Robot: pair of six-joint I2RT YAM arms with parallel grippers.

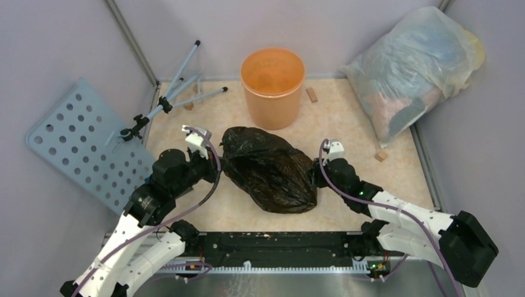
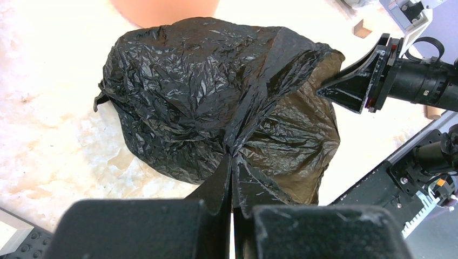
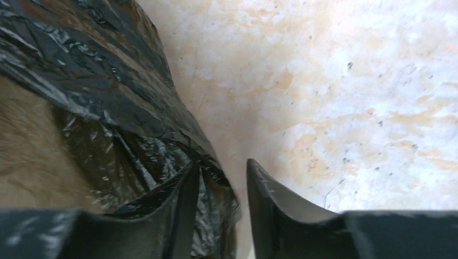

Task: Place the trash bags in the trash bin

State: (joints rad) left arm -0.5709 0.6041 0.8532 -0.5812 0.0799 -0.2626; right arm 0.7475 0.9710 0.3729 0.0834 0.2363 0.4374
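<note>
Top view: black trash bag [image 1: 269, 168] lies mid-table [image 1: 347, 124], just in front of the upright orange trash bin [image 1: 272, 86] at the far edge, with the left gripper [image 1: 218, 166] and right gripper [image 1: 314, 169] on either side of it
Left wrist view: jaws pressed together, pinching a gathered pleat of film
Right wrist view: jaws spread, film draped against one finger, bare marbled surface in the gap
Room: bare table right of the bag – a stuffed translucent sack [image 1: 415, 68] fills the far right corner
Bag: glossy, crinkled, bulging – brownish where stretched thin

left gripper [image 2: 232, 164] tight, right gripper [image 3: 220, 164] ajar
</note>
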